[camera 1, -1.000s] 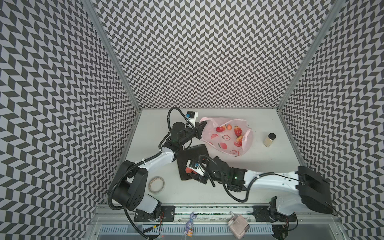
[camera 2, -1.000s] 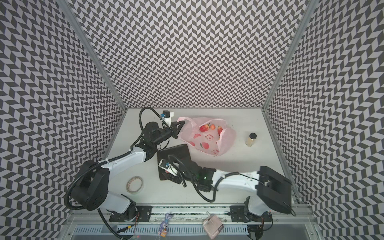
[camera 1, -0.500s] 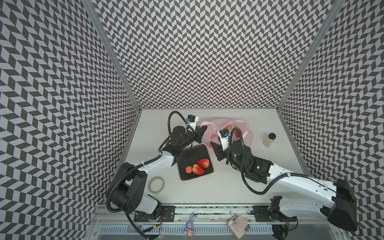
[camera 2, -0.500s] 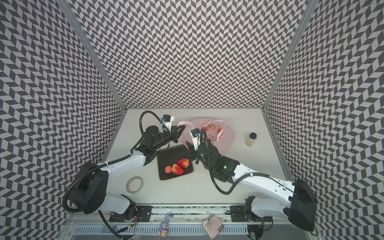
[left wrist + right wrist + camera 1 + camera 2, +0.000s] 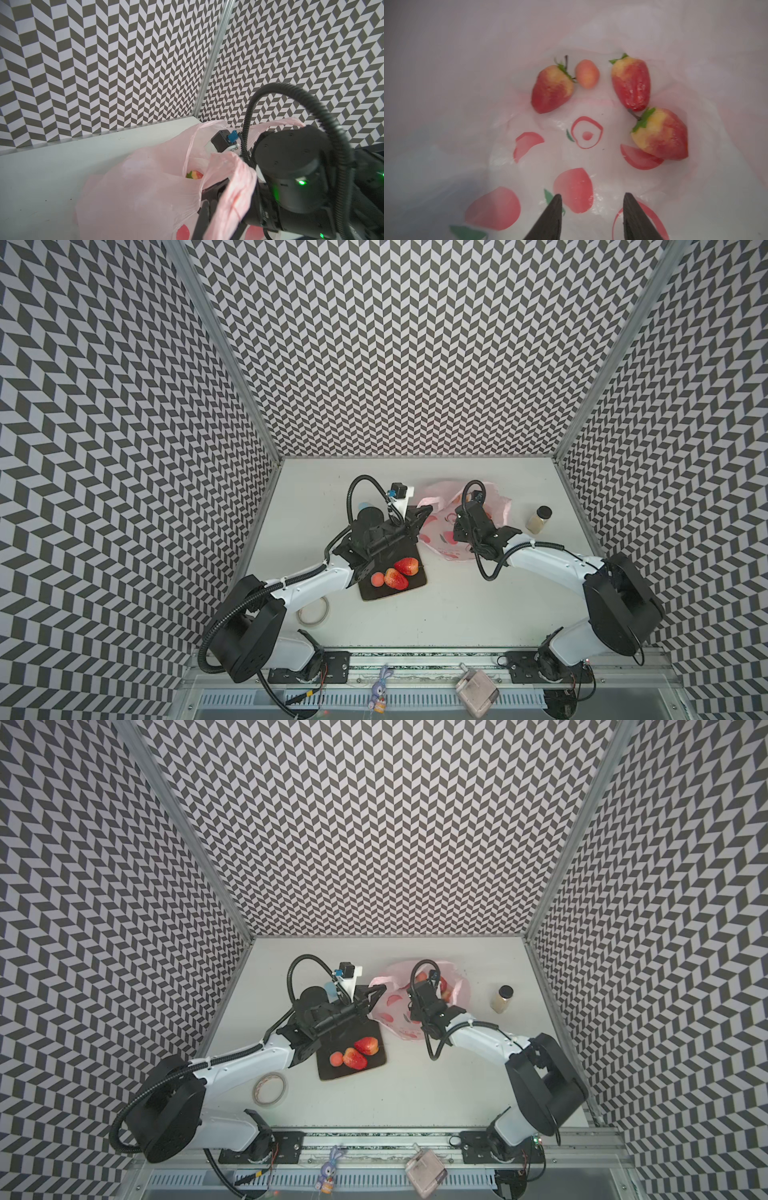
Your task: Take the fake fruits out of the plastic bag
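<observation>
Three fake fruits lie out on the dark plate [image 5: 382, 593]; four more are inside the plastic bag [image 5: 440, 526] just right of it.

From the left: a tape roll [image 5: 312, 611] lies on the tabletop [image 5: 457, 614] by the left arm. On the plate are a small orange ball [image 5: 377, 579] and two strawberries [image 5: 395, 578] touching each other. The left gripper [image 5: 424, 512] reaches over the plate's far side and is closed on the bag's left handle loop, which the left wrist view shows stretched across its fingers [image 5: 204, 214]. The bag lies mid-tabletop toward the far wall, and the right gripper [image 5: 592, 195] is inside its mouth, jaws moderately apart and empty. Beyond them, three more strawberries [image 5: 552, 89] and a peach ball [image 5: 587, 73] rest on the bag's floor, clear of the gripper. A small jar [image 5: 539, 519] stands farther right, apart from the bag.
</observation>
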{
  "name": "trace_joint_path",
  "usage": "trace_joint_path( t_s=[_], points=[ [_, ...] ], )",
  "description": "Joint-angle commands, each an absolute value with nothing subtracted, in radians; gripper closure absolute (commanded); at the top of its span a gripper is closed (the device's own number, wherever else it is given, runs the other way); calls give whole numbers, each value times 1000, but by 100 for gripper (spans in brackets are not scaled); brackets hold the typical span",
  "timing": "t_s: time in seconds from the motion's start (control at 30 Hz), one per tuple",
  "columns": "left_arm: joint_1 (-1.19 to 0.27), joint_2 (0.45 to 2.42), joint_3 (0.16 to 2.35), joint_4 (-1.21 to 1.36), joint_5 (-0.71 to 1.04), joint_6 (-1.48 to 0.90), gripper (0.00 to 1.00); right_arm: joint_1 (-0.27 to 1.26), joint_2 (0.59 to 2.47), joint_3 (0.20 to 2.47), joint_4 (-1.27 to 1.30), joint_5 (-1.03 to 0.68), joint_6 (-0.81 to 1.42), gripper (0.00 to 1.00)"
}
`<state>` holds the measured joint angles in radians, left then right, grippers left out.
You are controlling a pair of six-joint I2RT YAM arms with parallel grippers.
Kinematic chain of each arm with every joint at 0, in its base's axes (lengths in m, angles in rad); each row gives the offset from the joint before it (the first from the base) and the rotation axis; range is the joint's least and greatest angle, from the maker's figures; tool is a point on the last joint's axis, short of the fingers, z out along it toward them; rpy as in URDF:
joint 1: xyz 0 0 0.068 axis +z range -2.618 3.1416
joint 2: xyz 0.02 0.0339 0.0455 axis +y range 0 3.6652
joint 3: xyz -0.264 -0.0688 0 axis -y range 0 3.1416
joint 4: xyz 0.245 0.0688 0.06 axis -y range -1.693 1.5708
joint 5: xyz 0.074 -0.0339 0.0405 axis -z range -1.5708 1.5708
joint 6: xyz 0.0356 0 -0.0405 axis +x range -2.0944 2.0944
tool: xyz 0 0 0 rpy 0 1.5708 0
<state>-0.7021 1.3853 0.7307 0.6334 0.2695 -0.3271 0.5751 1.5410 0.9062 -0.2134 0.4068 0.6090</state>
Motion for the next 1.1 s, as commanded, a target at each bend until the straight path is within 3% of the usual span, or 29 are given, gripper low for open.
trace_joint_path(
  t_s=[0.0, 0.27, 0.67, 0.97, 1.07],
  points=[
    [-742, 1377, 732, 661, 261, -316, 100, 517, 1565, 899, -188, 394, 694, 48],
    [-788, 1391, 758, 644, 258, -286, 100, 426, 1678, 995, -246, 502, 795, 28],
    [-788, 1359, 745, 615, 253, -264, 100, 343, 1906, 1172, -322, 507, 773, 9],
    [-788, 1359, 740, 618, 250, -269, 100, 300, 1984, 1192, -303, 462, 715, 5],
    [-788, 1362, 743, 621, 255, -270, 100, 293, 1997, 1196, -285, 462, 685, 9]
  ],
)
